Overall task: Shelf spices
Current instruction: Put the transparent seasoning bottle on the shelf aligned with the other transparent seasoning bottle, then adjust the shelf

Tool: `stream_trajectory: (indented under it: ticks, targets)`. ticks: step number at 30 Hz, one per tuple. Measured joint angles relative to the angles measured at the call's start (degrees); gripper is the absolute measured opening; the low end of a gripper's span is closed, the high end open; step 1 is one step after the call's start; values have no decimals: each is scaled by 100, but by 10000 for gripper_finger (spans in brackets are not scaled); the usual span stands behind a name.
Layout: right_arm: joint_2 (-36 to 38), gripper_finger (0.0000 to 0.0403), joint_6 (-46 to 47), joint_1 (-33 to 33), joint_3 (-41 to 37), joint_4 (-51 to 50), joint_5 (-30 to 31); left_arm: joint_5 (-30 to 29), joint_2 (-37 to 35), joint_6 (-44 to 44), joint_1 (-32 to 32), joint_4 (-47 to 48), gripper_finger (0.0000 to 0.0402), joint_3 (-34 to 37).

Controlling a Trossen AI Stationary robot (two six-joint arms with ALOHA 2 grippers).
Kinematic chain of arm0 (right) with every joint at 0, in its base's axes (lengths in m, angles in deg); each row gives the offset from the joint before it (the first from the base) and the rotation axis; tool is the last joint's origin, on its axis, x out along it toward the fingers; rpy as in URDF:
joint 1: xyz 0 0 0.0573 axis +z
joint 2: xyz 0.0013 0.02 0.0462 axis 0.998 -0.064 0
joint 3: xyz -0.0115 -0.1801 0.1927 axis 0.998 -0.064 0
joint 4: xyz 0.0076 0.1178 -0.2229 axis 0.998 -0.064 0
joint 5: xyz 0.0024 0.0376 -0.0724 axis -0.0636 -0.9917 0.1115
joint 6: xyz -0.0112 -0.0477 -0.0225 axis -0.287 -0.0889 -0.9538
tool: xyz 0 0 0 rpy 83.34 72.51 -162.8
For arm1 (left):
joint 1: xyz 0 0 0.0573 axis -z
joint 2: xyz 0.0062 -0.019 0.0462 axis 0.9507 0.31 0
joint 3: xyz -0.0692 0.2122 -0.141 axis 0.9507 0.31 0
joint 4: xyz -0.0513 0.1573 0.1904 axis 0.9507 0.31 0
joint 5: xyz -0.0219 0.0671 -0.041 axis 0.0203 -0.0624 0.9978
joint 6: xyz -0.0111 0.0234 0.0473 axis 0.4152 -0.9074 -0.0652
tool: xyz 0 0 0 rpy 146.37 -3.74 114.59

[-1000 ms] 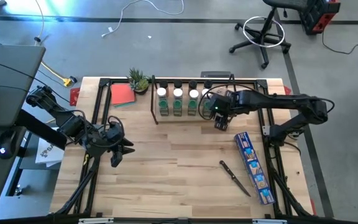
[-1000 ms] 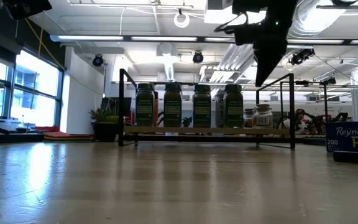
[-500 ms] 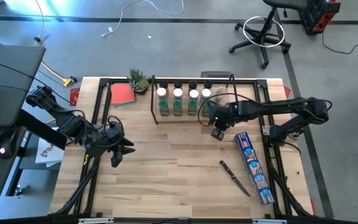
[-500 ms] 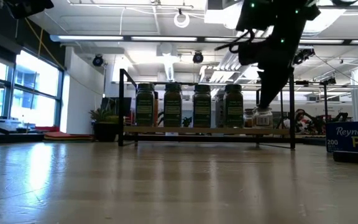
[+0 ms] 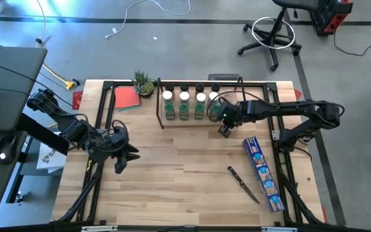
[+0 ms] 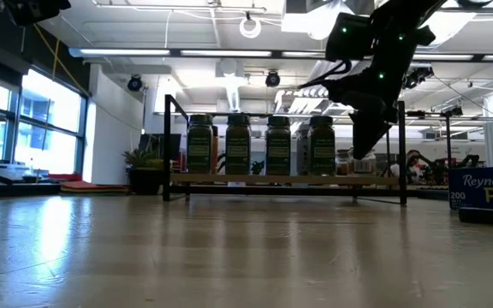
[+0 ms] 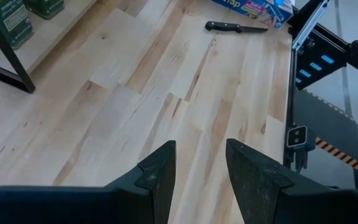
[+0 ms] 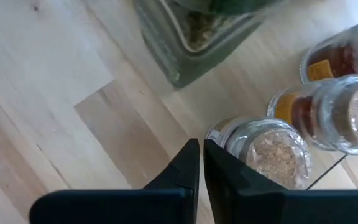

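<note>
The right gripper (image 5: 224,131), fingers pressed together and empty, hangs beside the jars (image 8: 272,149) at the shelf's (image 5: 201,119) right end, while the left gripper (image 5: 122,161) waits half-open near the table's (image 5: 172,187) left edge.

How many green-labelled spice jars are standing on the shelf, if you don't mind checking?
4, side by side in one row on the shelf. Smaller clear jars stand beside; others may be hidden.

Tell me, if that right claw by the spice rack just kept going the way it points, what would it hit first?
Probably the clear jar of pale spice beside the right gripper, whose fingers are shut and empty. The tips sit alongside it, so they might slip past onto the wood board instead; depth is unclear.
</note>
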Motion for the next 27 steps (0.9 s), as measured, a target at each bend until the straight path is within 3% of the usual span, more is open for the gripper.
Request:
stream_trajectory:
  ticks: [8,12,16,21,27]
  targets:
    - [71,16,119,282,756,-741,-155,15,0,316,-78,15,135,0]
    - [259,16,774,710,1420,-1337,-80,116,40,396,-740,131,126,0]
    - [501,16,1523,1206,2039,-1462,90,411,176,-473,-1730,125,105,0]
    - [538,16,1805,1832,2896,-1468,495,1168,588,-2038,-2769,-402,70,0]
    - [533,16,1849,2373,3635,-1589,1447,2184,1419,-3271,-3828,-969,21,0]
